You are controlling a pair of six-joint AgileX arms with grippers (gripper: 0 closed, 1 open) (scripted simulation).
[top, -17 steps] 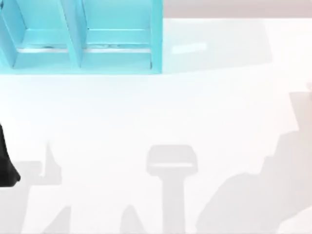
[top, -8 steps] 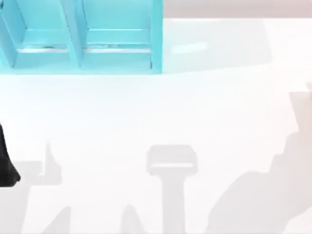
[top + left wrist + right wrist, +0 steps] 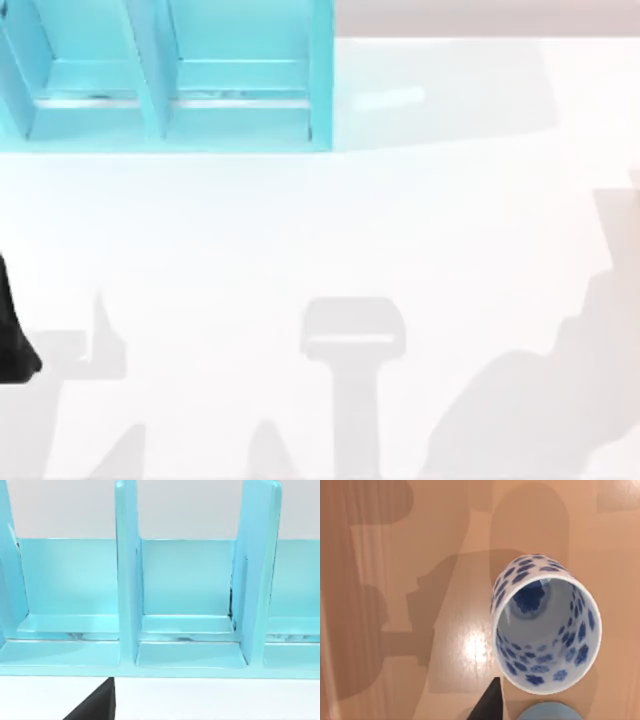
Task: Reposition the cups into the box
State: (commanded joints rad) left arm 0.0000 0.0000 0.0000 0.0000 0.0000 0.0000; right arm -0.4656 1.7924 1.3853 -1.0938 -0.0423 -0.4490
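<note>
The turquoise box [image 3: 160, 90] with upright dividers stands at the table's far left; the left wrist view looks straight into its compartments [image 3: 190, 605], which hold nothing. The white cup with a dark blue pattern [image 3: 545, 625] stands upright on the table, seen from above in the right wrist view. Touching or just beside it is the rim of the plain blue cup [image 3: 546, 713]. A dark tip of my right gripper [image 3: 490, 705] shows close to the patterned cup. A black part of my left arm [image 3: 12, 340] sits at the table's left edge, in front of the box.
Arm shadows [image 3: 520, 410] lie across the near and right part of the table. Open tabletop stretches between the box and the near edge.
The arm shadow at the table's near right has drawn slightly toward the right. The box and the left arm have not moved.
</note>
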